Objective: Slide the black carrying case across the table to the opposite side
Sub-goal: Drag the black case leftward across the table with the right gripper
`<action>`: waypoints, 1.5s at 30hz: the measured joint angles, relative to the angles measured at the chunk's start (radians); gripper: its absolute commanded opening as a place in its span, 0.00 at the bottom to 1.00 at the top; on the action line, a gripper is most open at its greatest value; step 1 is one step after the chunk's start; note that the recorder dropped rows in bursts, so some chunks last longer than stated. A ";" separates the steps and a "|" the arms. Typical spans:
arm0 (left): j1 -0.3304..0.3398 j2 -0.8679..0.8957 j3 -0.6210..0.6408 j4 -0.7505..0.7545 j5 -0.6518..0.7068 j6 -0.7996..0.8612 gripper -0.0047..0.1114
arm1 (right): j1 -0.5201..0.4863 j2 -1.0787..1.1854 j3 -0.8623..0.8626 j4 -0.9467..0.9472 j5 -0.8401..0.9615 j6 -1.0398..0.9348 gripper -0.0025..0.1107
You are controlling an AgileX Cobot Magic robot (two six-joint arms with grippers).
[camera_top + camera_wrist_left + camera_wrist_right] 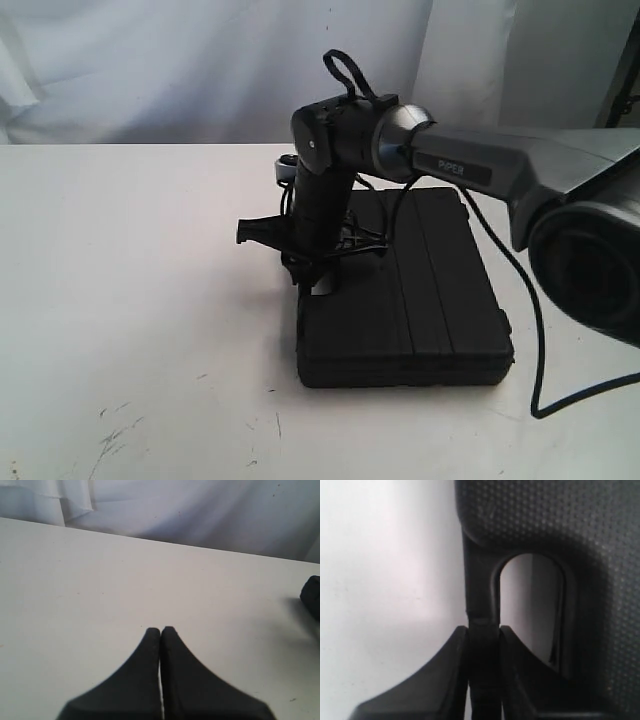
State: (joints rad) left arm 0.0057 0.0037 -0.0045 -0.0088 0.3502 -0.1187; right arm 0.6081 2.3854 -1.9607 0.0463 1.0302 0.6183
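Black carrying case (420,300), flat rectangular hard plastic with a ribbed lid, lies flat on the large white table (120,300). It sits right of centre, about midway between the far and near edges. Grey-and-black right arm (480,165) comes in from the right, passes over the case and bends down. Right gripper (318,285) points down at the case's left edge, its tips at that edge.

Right wrist view: the claw is narrow, pinched on the case handle (481,590), a thin black bar beside a rounded slot. Both black fingers (452,655) press the bar from either side, no gap showing. White tabletop shows through the slot and beside the bar. Dimpled black shell of the case fills the rest of that view.

Left gripper (160,629): two tapered black fingers closed tip to tip, nothing between them, over bare white tabletop. The tips do not touch the surface. A rounded black shape (312,597) sits at the edge of the left wrist view, too cropped to identify, well apart from the left gripper.

Black cable (535,330) hangs from the right arm and loops onto the table just right of the case. Dark scuff marks (115,435) at the near left of the table. White cloth backdrop (200,60) behind the far edge.
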 measured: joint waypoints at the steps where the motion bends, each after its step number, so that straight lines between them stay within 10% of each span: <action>1: 0.000 0.000 0.000 0.000 0.000 0.000 0.04 | 0.009 0.012 -0.020 0.002 0.002 0.005 0.05; 45: 0.000 0.000 0.000 0.000 0.000 0.000 0.04 | 0.066 0.102 -0.184 0.144 -0.090 0.046 0.05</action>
State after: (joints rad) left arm 0.0057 0.0037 -0.0045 -0.0088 0.3502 -0.1187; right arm 0.6742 2.4873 -2.1449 0.1903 0.9401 0.6647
